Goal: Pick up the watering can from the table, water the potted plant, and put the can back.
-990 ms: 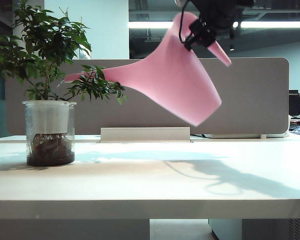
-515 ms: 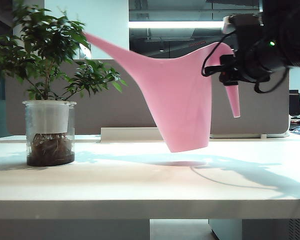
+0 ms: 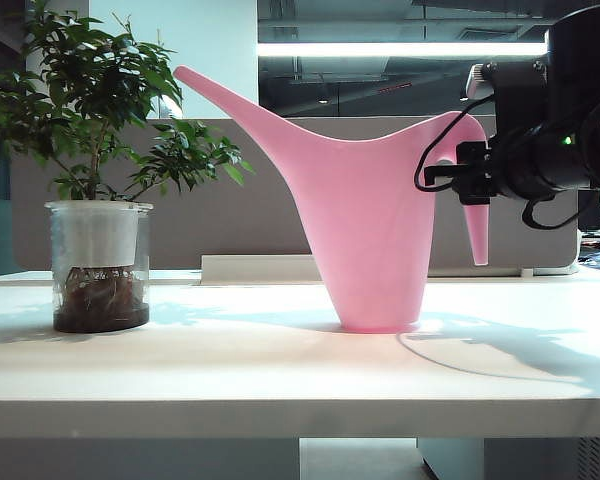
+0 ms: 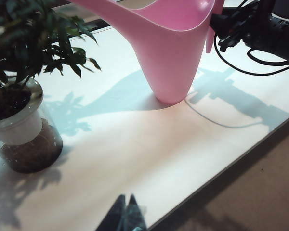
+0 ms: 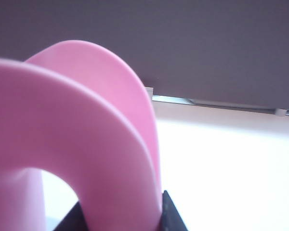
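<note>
On my screen the plant (image 3: 92, 110) stands at the far left of the table (image 3: 280, 370), a bushy little tree in a clear glass jar (image 3: 99, 265) with a white inner pot and dark soil and roots showing through the glass. To the right of the plant, well clear of the jar, I see the watering can (image 3: 365, 220) upright with its base flat on the table, its shadow spreading under and to the right of it. Its long thin spout (image 3: 225, 100) slants up toward the plant, the tip level with the upper leaves and close beside them; I cannot tell whether it touches any. On the side of the can away from the plant, the arched handle (image 3: 470, 180) curves over and ends in a point hanging down. There my right gripper (image 3: 462, 178) is clamped on the handle, held level, its black fingers (image 5: 169, 216) pressed against both sides of the pink arch in the right wrist view, with cables looping beneath the wrist. My left gripper (image 4: 127, 211) hangs over the near edge of the table, in front of the plant and well away from the can; only its dark fingertips show in its own camera, drawn together to a point with nothing between them.
</note>
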Available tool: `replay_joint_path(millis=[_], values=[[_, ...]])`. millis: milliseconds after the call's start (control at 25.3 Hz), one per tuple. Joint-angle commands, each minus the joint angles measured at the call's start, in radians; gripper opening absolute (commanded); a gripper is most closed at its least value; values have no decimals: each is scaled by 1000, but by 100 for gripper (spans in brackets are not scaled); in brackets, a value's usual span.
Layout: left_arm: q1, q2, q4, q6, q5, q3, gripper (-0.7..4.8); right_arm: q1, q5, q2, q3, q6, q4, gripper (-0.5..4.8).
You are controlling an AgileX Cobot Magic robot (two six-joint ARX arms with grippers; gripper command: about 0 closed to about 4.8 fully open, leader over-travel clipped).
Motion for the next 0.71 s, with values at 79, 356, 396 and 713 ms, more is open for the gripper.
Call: replay_joint_path(millis=[79,356,396,713], values=[[0,-1,8,4,4,3,3,1,-7,-8,3,9,-16,205],[1,-1,9,4,4,3,3,2,0,-99,-64,4,-135,386],[0,-1,8,4,5,3,3,2,5,-115,-78,4,-140,394],[1,0,8,4,4,3,3,18,19,-461,-301,46,-265,228]])
